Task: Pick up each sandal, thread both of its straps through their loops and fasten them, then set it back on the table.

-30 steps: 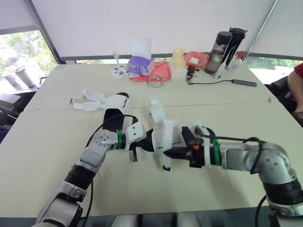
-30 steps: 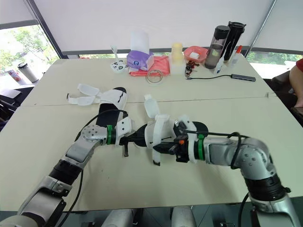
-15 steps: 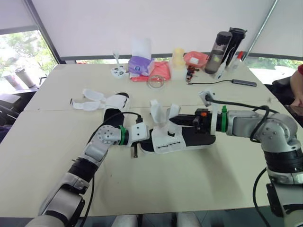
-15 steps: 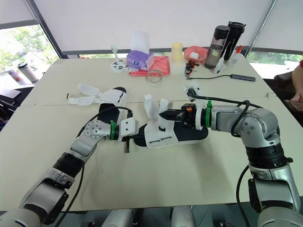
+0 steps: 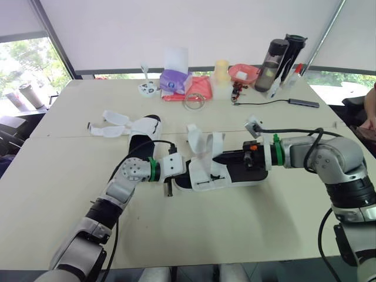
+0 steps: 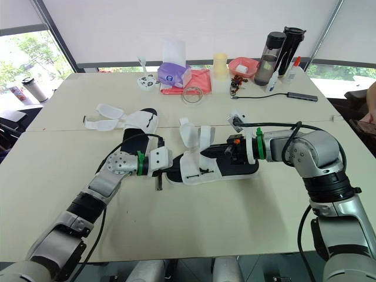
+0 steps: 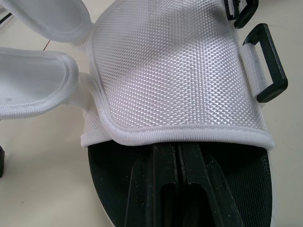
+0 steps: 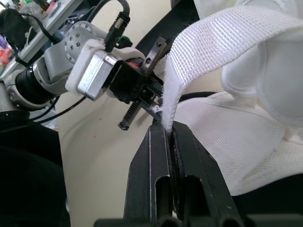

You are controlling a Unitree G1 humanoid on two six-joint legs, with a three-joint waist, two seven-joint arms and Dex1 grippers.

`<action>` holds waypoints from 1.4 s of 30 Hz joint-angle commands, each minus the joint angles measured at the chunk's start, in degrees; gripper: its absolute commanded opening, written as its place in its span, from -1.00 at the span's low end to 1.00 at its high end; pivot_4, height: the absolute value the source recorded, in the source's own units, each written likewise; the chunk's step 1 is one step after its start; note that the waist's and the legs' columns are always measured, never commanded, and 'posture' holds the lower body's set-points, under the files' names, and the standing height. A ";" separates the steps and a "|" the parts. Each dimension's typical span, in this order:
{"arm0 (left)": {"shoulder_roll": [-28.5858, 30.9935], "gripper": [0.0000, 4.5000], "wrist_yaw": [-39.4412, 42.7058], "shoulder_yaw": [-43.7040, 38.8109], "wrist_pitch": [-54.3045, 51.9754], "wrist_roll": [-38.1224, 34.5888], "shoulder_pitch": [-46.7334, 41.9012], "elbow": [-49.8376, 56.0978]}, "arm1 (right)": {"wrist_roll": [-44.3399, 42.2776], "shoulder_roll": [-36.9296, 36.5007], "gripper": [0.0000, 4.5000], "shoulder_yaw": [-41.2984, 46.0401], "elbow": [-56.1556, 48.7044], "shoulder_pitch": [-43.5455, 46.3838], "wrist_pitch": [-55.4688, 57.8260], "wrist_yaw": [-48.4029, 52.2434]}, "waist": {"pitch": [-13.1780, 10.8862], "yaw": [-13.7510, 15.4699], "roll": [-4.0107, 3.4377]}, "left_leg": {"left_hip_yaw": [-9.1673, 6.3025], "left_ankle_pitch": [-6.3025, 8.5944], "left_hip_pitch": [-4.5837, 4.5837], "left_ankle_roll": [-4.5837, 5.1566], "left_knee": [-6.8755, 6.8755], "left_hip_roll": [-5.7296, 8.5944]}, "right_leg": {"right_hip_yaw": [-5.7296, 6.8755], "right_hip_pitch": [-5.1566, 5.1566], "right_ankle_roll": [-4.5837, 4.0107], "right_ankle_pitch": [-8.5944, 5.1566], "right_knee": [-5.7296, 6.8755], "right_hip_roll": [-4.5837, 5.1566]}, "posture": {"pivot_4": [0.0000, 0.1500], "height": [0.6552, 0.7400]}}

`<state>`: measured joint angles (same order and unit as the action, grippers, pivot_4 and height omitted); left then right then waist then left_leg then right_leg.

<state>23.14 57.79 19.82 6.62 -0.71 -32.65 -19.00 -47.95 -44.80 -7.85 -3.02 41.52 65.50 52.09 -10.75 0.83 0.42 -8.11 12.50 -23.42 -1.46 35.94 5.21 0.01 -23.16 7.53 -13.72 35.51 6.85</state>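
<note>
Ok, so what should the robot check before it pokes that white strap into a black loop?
1. Strap held: ok. The right gripper is shut on it.
2. Sandal steadied: cannot tell. The left gripper lies shut on its black sole, but a firm hold is not clear.
3. Loop free: ok. It sticks out with nothing through it.
4. Strap lined up with the loop: not ok. The strap stands up above the sandal, not at the loop.
5. Other sandal out of the way: ok. It lies apart, farther back on the table.
</note>
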 commanded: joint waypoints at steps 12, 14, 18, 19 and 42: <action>-1.11 -1.00 -1.83 1.22 -2.42 2.70 1.74 -2.09 | 13.98 -1.81 -0.97 -5.83 3.53 2.30 -5.58 5.52 | 0.00 0.09 0.00 | 0.00 0.01 -0.03 -0.01 -0.01 0.03 | 0.00 -0.01 0.11 0.13 -0.07 0.01 | 1.00 1.00; -1.20 -1.00 -1.95 1.21 -2.40 2.67 1.74 -2.09 | 15.54 -1.73 -0.97 -6.28 3.68 2.28 -6.46 5.73 | 0.00 0.11 0.00 | 0.00 0.01 -0.03 -0.01 -0.01 0.03 | 0.00 -0.01 0.15 0.12 -0.06 0.01 | 1.00 1.00; -1.40 -1.00 -2.23 1.07 -2.48 2.43 1.83 -1.99 | 16.56 -1.61 -0.97 -6.32 2.31 1.39 -7.25 6.70 | 0.00 0.11 0.00 | 0.00 0.01 -0.03 -0.01 0.00 0.03 | 0.00 0.00 0.20 0.10 -0.07 0.01 | 1.00 1.00; -1.46 -1.00 -2.29 0.99 -2.54 2.33 1.84 -1.97 | 16.57 -1.66 -0.97 -6.29 1.42 0.88 -7.75 7.23 | 0.00 0.11 0.00 | 0.00 0.01 -0.03 -0.01 0.00 0.03 | 0.00 0.01 0.20 0.11 -0.07 0.01 | 1.00 1.00; -2.06 -1.00 -3.18 0.41 -4.46 1.60 3.25 0.00 | 13.07 -1.01 -0.87 -2.68 -7.85 -4.79 -7.19 10.71 | 0.00 -0.07 0.00 | 0.00 0.01 -0.03 -0.02 -0.10 0.00 | 0.00 -0.05 0.17 0.15 -0.10 0.01 | 1.00 1.00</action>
<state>20.69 54.48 19.03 4.05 -0.72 -31.20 -17.15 -34.60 -45.76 -11.48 -9.22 36.83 58.20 63.19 -10.76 0.76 0.42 -8.10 12.51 -23.45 -1.48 35.84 5.22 0.01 -23.22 7.68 -13.55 35.40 6.86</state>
